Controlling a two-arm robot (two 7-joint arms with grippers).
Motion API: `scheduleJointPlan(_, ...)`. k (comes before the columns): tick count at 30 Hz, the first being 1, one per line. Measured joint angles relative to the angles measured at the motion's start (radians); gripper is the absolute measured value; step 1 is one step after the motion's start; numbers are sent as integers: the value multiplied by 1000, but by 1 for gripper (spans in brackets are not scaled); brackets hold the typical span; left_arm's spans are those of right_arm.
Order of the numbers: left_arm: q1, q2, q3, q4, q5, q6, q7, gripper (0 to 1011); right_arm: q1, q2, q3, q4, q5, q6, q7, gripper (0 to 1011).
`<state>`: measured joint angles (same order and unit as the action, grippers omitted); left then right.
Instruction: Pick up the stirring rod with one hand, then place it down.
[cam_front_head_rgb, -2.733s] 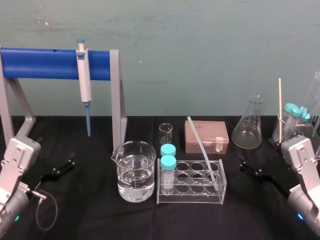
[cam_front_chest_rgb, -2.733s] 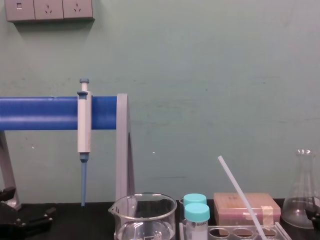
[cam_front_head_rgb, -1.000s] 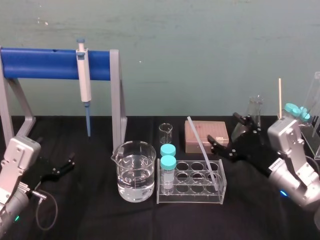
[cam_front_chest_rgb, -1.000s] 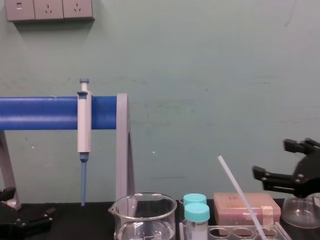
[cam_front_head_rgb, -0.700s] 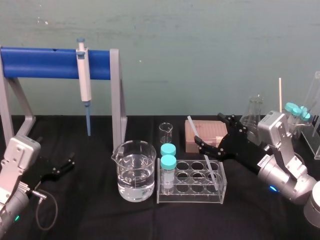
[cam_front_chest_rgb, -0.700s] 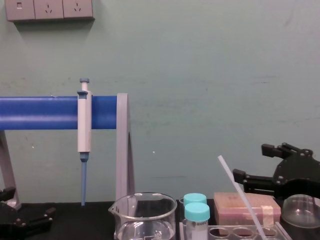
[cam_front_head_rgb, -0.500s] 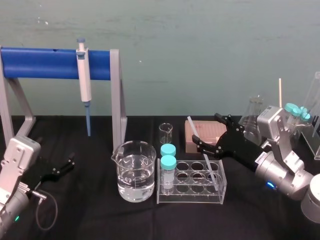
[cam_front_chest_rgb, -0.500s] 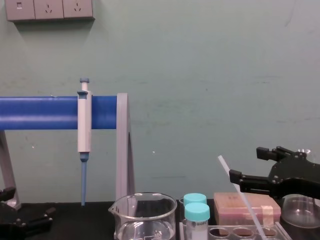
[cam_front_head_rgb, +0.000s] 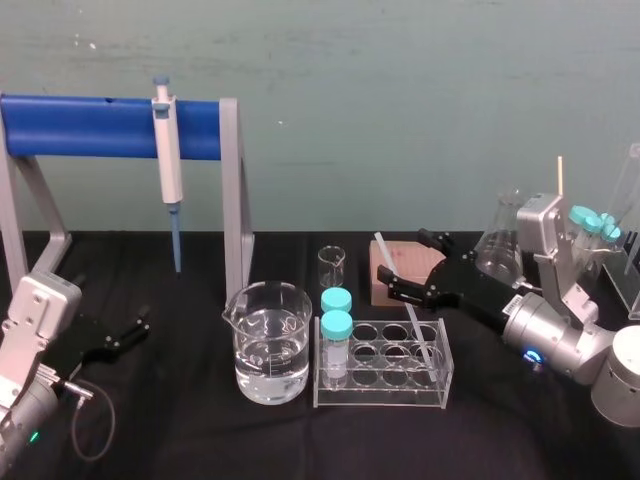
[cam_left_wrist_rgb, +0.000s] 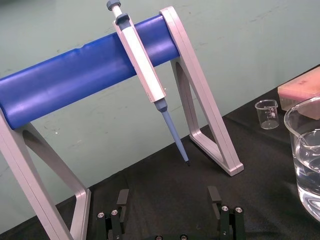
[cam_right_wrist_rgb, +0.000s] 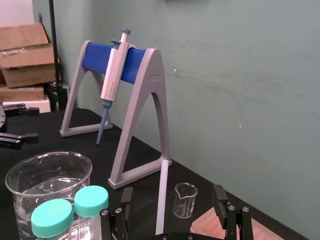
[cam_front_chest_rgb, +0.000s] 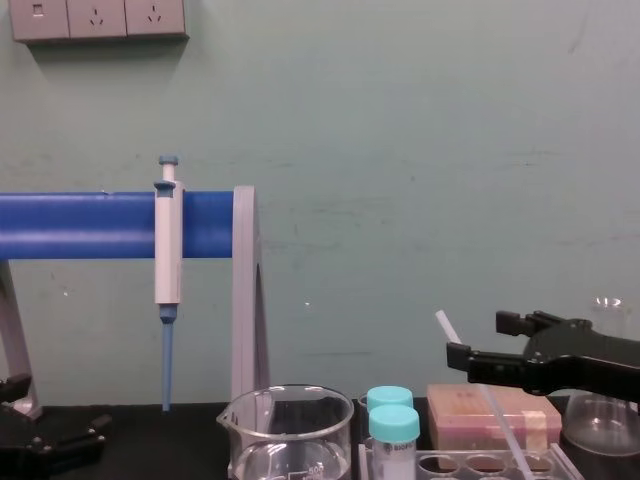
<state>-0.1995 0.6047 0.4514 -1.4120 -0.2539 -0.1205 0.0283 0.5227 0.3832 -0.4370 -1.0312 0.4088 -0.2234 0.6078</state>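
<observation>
Laboratory bench (cam_front_head_rgb: 200, 430), pipette (cam_front_head_rgb: 167, 165) on blue stand (cam_front_head_rgb: 90, 127), water beaker (cam_front_head_rgb: 270, 345), tube rack (cam_front_head_rgb: 380, 397), conical flask (cam_front_head_rgb: 498, 235)

The stirring rod (cam_right_wrist_rgb: 162, 197) is translucent white. The right tool (cam_front_head_rgb: 404, 263) is black, as is the bench (cam_front_head_rgb: 200, 430). The pipette (cam_front_head_rgb: 168, 160) is white with a blue tip, and its stand (cam_front_head_rgb: 90, 127) has a bright blue bar and grey legs. Both vial caps (cam_front_head_rgb: 337, 323) are turquoise, the box (cam_front_chest_rgb: 455, 412) dusty pink, the wall (cam_front_head_rgb: 400, 100) pale green.

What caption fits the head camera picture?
Open right gripper brackets the rod leaning in the rack; left gripper parked far left.
</observation>
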Motion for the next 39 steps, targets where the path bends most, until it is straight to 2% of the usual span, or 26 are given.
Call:
scheduleJointPlan(4,0,0,0,0,0,0,0,1000,27,-22,8,59,20,14,47,1000)
scheduleJointPlan(13,0,0,0,0,0,0,0,1000,63,-53,8,133,28,30,102,1000)
scheduleJointPlan(22,0,0,0,0,0,0,0,1000,63,-60,-1,136,10,27,104,1000)
scheduleJointPlan(39,0,0,0,0,0,0,0,1000,63,-59,-1,137,13,27,104,1000)
